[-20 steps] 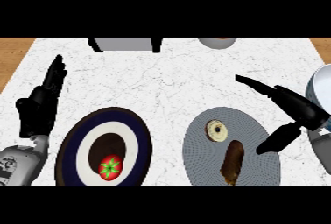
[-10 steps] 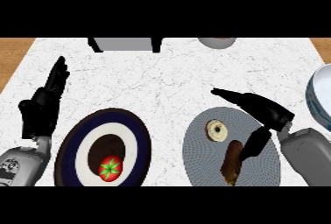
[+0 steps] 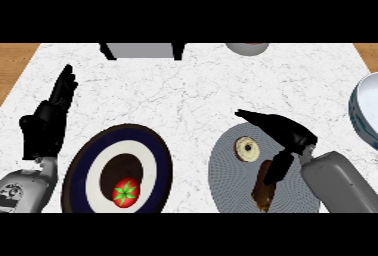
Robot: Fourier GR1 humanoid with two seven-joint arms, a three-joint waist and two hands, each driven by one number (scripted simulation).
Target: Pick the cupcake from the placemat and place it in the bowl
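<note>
Upright cupcake (image 3: 247, 148), top up

The tabletop (image 3: 199, 95) is white marble with faint grey veins, and bare wood shows tan at its far corners. The placemat (image 3: 229, 185) is grey with a fine woven grid. On it sit a cream, ring-shaped piece with a brown centre (image 3: 247, 148) and a dark brown, glossy item (image 3: 262, 192). The plate (image 3: 88, 175) has a navy rim, a white band and a dark brown middle, which carries a red fruit with a green star-shaped top (image 3: 125, 193). The bowl (image 3: 365, 117) is pale blue-grey with a white rim. Both hands, left (image 3: 46, 127) and right (image 3: 284, 137), are black, on grey forearms.
</note>
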